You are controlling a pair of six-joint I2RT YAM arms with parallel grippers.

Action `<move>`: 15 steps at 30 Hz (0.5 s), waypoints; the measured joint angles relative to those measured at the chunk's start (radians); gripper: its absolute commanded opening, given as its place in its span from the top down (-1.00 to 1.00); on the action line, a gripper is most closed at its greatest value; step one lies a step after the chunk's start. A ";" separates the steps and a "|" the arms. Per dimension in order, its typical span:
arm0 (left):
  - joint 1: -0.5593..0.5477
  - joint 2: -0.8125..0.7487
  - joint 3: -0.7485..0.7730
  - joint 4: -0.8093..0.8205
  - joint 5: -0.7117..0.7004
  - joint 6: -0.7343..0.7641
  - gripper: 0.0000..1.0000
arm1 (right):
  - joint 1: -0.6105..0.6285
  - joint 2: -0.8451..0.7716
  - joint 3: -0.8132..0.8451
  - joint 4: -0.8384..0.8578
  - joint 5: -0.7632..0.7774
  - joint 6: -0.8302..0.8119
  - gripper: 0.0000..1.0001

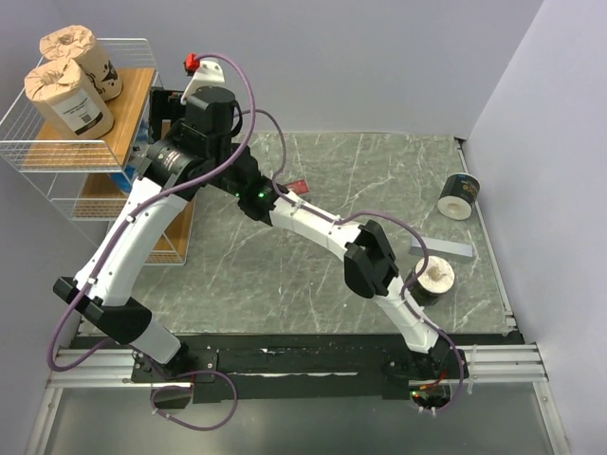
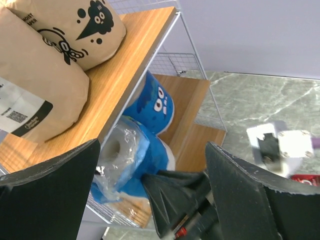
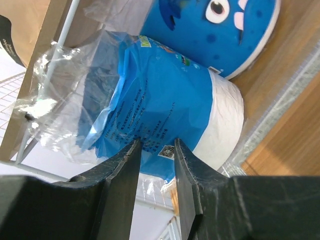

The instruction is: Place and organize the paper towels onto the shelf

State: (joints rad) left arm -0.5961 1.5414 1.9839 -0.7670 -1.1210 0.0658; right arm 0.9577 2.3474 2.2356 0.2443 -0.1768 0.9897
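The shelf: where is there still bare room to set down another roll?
Top board: bare wood to the right of the two kraft rolls. Tier below: bare wood beyond the rear blue roll. The front is crowded: the right hand is opening at the front blue roll, and the left hand is open close by.

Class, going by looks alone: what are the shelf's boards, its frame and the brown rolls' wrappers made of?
Boards: light wood or wood-look laminate, satin; straight grain lines show.
Frame: thin metal wire, probably white-coated; smooth, even rods.
Wrappers: matte kraft paper; brown, creased, printed black.
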 measured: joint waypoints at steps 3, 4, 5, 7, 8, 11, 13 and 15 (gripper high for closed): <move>-0.006 0.000 0.012 -0.028 0.004 -0.019 -0.85 | 0.002 0.032 0.042 -0.006 0.001 0.006 0.16; -0.008 0.000 0.013 -0.032 0.005 -0.026 -0.86 | 0.002 0.039 0.044 -0.006 0.003 0.010 0.15; -0.010 0.000 0.013 -0.039 0.006 -0.030 -0.86 | 0.002 0.047 0.051 -0.006 0.003 0.013 0.14; -0.013 0.000 0.013 -0.051 0.008 -0.034 -0.86 | 0.002 0.066 0.068 -0.006 0.003 0.016 0.14; -0.015 0.000 0.013 -0.058 0.010 -0.036 -0.86 | 0.002 0.078 0.080 -0.004 0.003 0.016 0.12; -0.025 0.000 0.013 -0.071 0.019 -0.042 -0.86 | 0.003 0.105 0.095 -0.006 0.003 0.013 0.10; -0.031 -0.001 0.013 -0.073 0.026 -0.044 -0.86 | 0.003 0.125 0.125 -0.006 0.003 0.008 0.09; -0.035 -0.004 0.013 -0.074 0.031 -0.050 -0.86 | 0.004 0.141 0.145 0.006 0.002 0.008 0.08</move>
State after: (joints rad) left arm -0.6312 1.5375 1.9968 -0.8410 -1.0904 0.0162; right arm 0.9619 2.4882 2.3810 0.2504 -0.1749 0.9977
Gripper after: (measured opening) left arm 0.930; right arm 0.452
